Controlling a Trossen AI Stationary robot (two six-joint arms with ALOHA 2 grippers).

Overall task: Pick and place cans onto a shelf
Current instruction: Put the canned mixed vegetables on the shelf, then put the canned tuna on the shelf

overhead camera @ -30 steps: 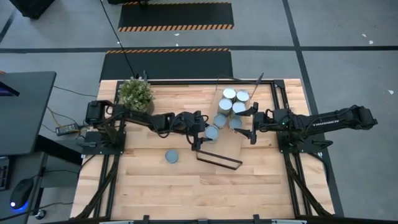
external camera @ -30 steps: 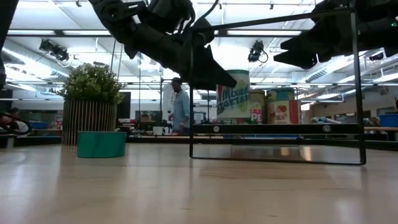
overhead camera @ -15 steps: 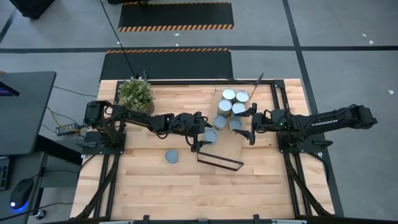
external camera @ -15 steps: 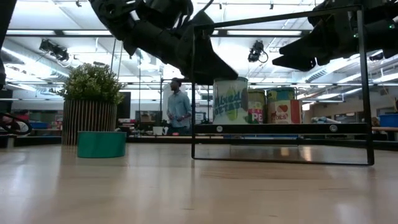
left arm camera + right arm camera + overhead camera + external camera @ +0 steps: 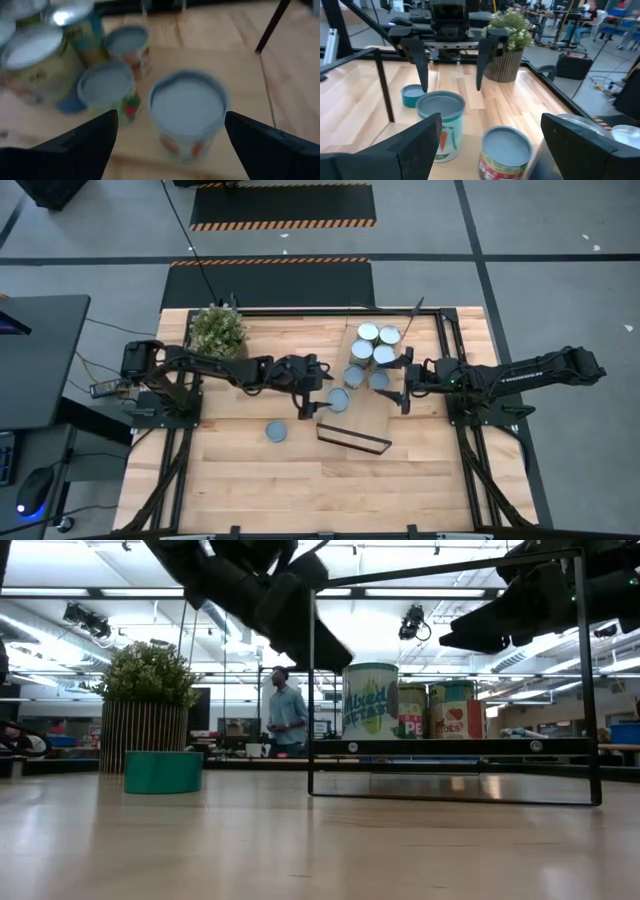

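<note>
The shelf (image 5: pixel 372 412) is a light-wood plank with black rails at its ends. It stands right of the table's centre. Several cans stand upright on it, silver-blue tops up. The nearest can (image 5: pixel 340 398) also shows in the left wrist view (image 5: pixel 187 107) and the low view (image 5: pixel 370 700). My left gripper (image 5: pixel 315 388) is open just left of that can, its fingers (image 5: pixel 85 140) short of the can and clear of it. My right gripper (image 5: pixel 403 378) is open and empty, just right of another can (image 5: pixel 378 379). One more can (image 5: pixel 276 431) stands on the tabletop.
A potted plant (image 5: pixel 217 330) in a slatted pot stands at the far left of the table. The shelf's near black rail (image 5: pixel 352 438) juts toward the table's near edge. A person (image 5: pixel 288 712) stands in the room beyond the table.
My left gripper has set the can, tilted a second ago, upright on the shelf's near part. It has then let go and drawn back toward the table's left edge. The can stands free where it was put.
</note>
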